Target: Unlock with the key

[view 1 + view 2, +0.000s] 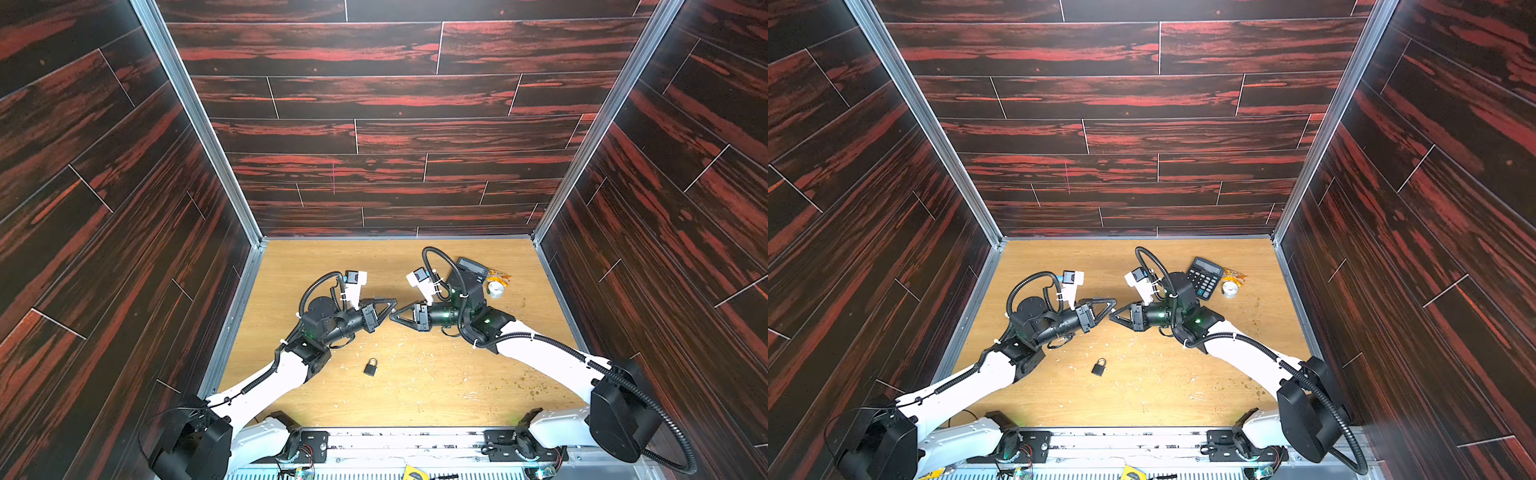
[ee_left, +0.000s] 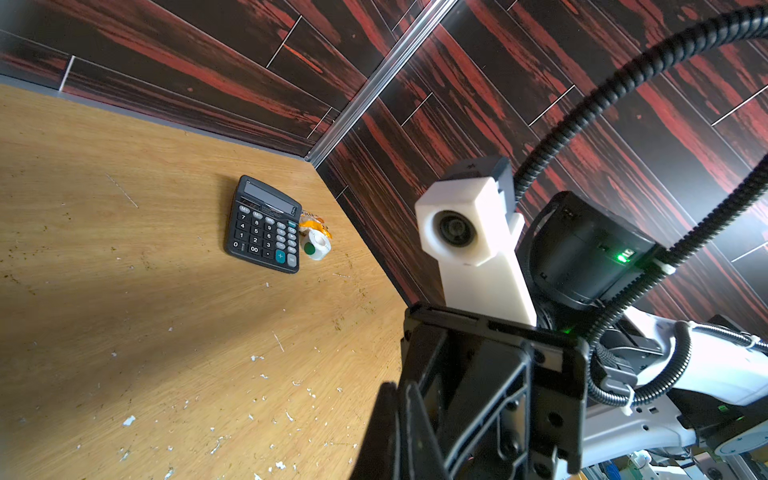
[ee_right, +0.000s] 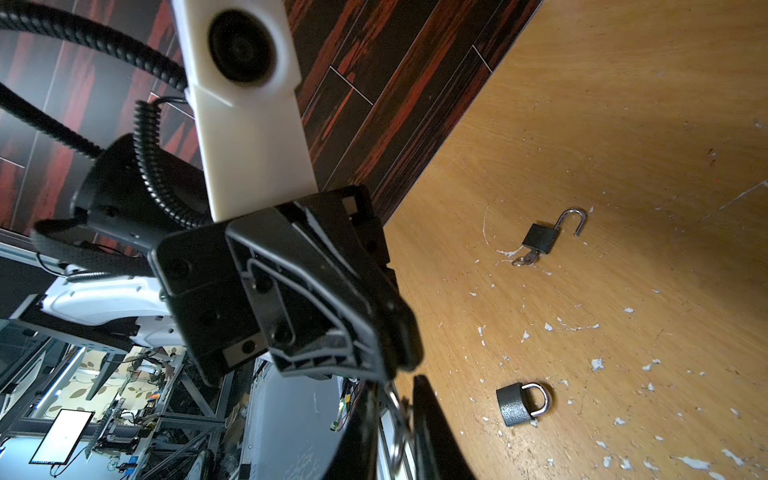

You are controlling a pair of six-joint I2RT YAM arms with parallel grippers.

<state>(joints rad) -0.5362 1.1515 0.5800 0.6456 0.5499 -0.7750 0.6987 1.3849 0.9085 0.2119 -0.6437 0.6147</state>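
Left gripper is pinched shut on a key ring, which hangs between the right gripper's jaws; these stand narrowly apart, and I cannot tell whether they grip; both tips meet above the table; below lies a closed padlock; near it is an open padlock with a key in it

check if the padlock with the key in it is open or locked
Open. In the right wrist view the padlock has its shackle swung up, one end free of the body.
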